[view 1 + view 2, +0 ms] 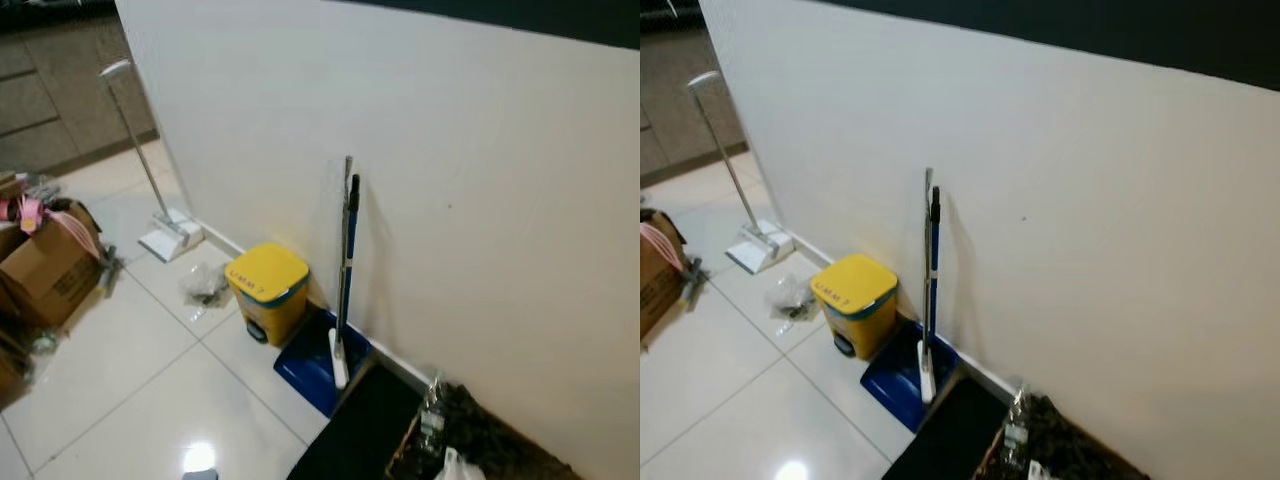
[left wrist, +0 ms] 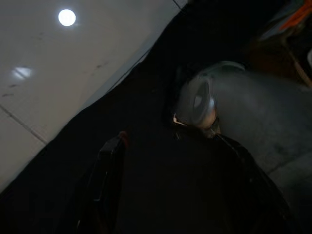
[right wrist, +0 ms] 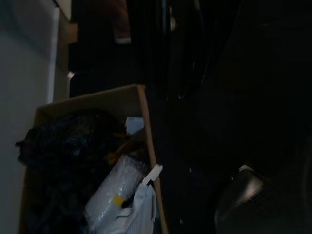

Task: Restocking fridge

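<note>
I face a plain white wall (image 1: 450, 180) above a glossy tiled floor (image 1: 120, 390). At the lower right stands an open cardboard box (image 3: 146, 146) holding a plastic bottle (image 1: 432, 408), a black bag (image 3: 68, 141) and bubble wrap (image 3: 117, 187). My left gripper (image 2: 168, 141) hangs low over a black mat (image 1: 360, 430), open, with nothing between its black fingers (image 2: 105, 180). The right wrist view is very dark and looks down on the same box.
A yellow pedal bin (image 1: 267, 290) stands by the wall beside a blue dustpan (image 1: 315, 365) and a leaning broom (image 1: 345, 270). Further left are a white floor mop (image 1: 165, 230), a crumpled bag (image 1: 205, 285) and a stuffed cardboard box (image 1: 50, 265).
</note>
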`<state>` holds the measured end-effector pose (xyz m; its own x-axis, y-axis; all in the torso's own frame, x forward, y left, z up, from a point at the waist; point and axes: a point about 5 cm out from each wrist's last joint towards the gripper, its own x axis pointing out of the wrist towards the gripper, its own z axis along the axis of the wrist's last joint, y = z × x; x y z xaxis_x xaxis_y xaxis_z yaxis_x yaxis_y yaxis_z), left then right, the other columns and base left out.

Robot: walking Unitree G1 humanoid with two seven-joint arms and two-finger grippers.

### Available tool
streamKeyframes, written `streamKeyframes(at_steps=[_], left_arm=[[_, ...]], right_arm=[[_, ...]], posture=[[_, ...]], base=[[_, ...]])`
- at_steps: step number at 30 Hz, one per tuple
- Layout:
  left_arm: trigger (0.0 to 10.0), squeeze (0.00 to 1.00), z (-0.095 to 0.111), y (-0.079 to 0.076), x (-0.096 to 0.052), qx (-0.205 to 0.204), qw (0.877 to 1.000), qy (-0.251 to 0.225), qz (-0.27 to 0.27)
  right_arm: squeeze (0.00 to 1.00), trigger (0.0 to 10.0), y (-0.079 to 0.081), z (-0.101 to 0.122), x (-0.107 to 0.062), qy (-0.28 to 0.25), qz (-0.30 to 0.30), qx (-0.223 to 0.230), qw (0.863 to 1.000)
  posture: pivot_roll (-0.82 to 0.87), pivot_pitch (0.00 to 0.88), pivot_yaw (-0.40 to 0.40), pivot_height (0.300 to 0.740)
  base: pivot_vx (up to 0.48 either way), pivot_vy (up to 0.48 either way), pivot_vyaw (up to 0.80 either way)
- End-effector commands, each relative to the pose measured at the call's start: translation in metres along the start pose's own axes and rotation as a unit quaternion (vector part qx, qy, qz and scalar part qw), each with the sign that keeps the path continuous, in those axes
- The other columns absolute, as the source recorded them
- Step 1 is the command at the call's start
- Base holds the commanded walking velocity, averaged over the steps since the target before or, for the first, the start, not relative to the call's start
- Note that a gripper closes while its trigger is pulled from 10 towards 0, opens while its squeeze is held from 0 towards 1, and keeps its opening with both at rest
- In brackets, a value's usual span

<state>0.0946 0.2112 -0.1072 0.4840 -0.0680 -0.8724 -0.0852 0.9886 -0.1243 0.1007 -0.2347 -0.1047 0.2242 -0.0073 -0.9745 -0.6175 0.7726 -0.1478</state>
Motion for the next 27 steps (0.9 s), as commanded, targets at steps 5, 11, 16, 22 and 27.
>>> streamKeyframes(at_steps=[5,11,16,22,27], left_arm=[[10.0,0.0,-0.0023,-0.0025,0.0003,0.003,1.0,0.006,-0.004],[10.0,0.0,-0.002,-0.0023,0.0003,0.004,1.0,0.006,-0.002],[10.0,0.0,-0.0023,-0.0025,0.0004,0.003,1.0,0.006,-0.002],[10.0,0.0,-0.0026,-0.0028,0.0004,0.003,1.0,0.006,-0.001],[10.0,0.0,-0.0028,-0.0026,0.0003,0.002,1.0,0.006,-0.001]], right_arm=[[0.0,10.0,-0.0001,-0.0047,-0.0006,0.006,0.002,0.006,1.0],[0.0,10.0,-0.0017,-0.0027,-0.0007,0.004,0.001,0.006,1.0],[0.0,10.0,-0.0022,-0.0023,-0.0007,0.004,0.001,0.007,1.0],[0.0,10.0,-0.0036,-0.0014,-0.0009,0.002,0.001,0.006,1.0],[0.0,10.0,-0.0041,-0.0005,-0.0009,0.001,0.001,0.006,1.0]], posture=[[-0.08,0.0,-0.045,0.74],[-0.08,0.0,-0.045,0.74],[-0.08,0.0,-0.046,0.74],[-0.08,0.0,-0.046,0.74],[-0.08,0.0,-0.047,0.74]], base=[[0.0,0.0,0.8],[0.0,0.0,0.8],[0.0,0.0,0.8],[0.0,0.0,0.8],[0.0,0.0,0.8]])
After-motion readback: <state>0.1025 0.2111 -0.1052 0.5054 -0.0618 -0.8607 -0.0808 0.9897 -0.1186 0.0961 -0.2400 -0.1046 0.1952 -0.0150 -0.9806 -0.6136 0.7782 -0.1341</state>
